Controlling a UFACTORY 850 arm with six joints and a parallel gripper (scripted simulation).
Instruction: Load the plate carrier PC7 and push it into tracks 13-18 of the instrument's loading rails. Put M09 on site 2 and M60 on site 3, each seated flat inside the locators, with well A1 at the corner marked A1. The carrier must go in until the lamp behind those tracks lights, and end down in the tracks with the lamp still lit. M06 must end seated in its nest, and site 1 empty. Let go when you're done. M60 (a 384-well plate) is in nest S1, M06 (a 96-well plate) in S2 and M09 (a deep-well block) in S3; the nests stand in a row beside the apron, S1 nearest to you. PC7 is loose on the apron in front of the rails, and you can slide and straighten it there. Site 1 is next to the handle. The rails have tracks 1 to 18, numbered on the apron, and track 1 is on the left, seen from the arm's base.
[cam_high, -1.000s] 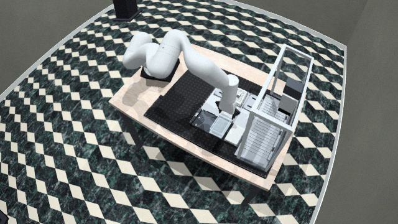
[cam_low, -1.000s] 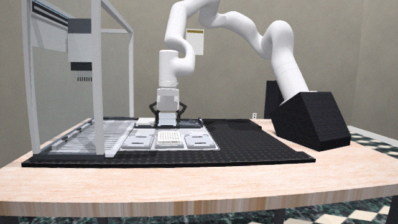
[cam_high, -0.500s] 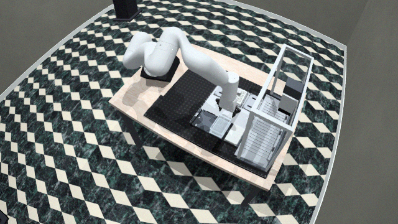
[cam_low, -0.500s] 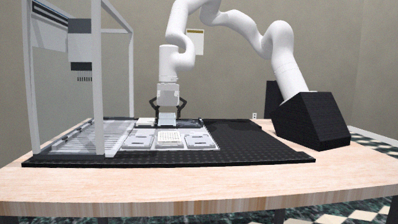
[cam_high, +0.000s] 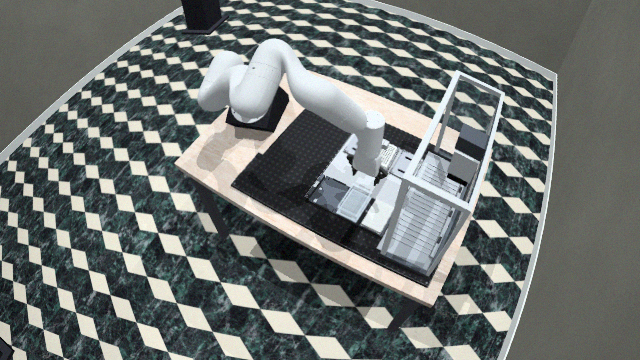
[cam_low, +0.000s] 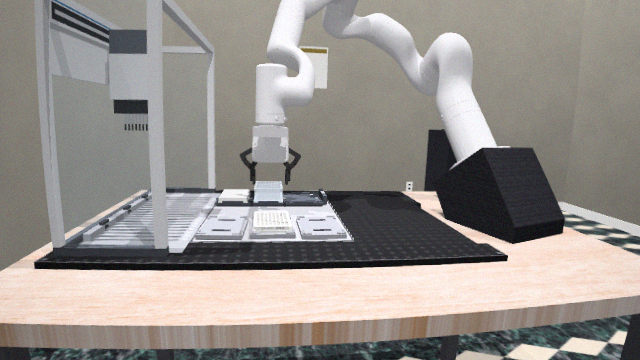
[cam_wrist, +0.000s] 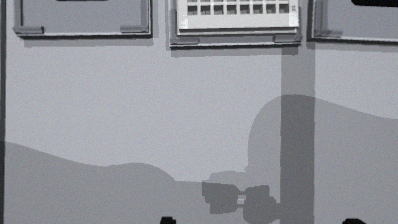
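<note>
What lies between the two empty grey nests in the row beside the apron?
The middle grey nest lies there, with the white 96-well plate sitting in it. The exterior view shows this most plainly.

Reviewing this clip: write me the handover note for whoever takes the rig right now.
Gripper: open, empty, hovering above M09.
Things: M09 is on the middle site of PC7. M60 is on the site nearer the loading rails. M06 is in the middle nest; the outer nests are bare. PC7 lies on the apron, outside the rails.
Done: both plates are loaded; the A1 corners are unreadable.
Left: push PC7 into tracks 13-18 until the lamp lights, then let go.
</note>
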